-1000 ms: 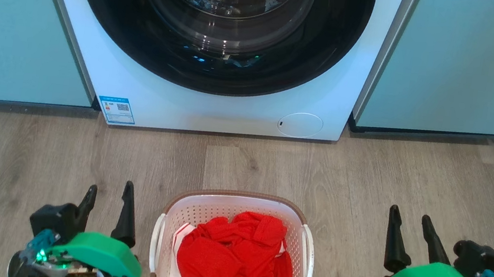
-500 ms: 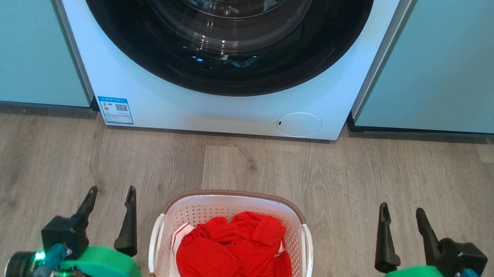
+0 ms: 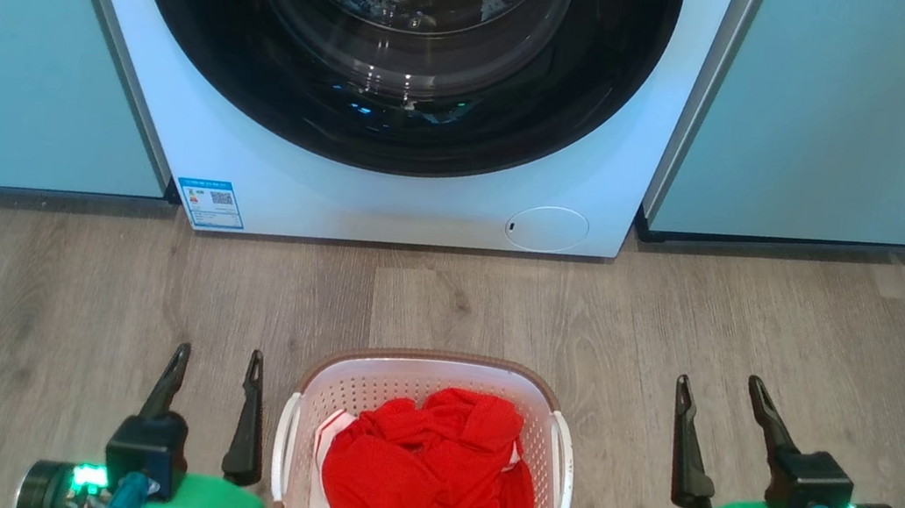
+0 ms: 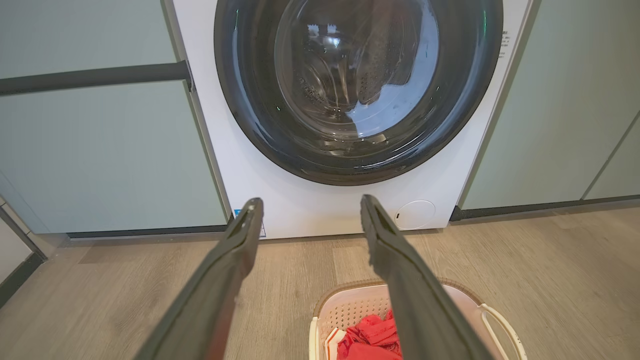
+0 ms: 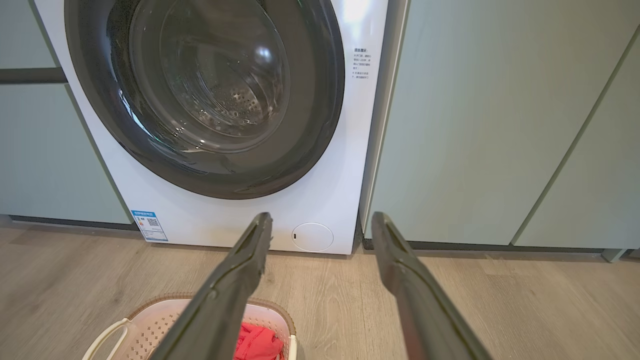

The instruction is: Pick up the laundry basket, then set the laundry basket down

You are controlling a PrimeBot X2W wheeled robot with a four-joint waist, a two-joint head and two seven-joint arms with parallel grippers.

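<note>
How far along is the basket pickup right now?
Done: nothing yet; the laundry basket sits on the floor with red clothes inside. In hand: the left gripper and right gripper are open, one on each side of it, neither gripping it. Left: grasp it, lift, then set it down.

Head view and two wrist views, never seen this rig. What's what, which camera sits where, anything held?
It is a wheeled robot with two arms. The head view looks down from its head: the left gripper and right gripper hover open and empty, either side of the laundry basket, which stands on the wooden floor with red clothes in it, before a washing machine. Each wrist view looks along that arm's own dark fingers, toward the washer. Nothing is held.
</note>
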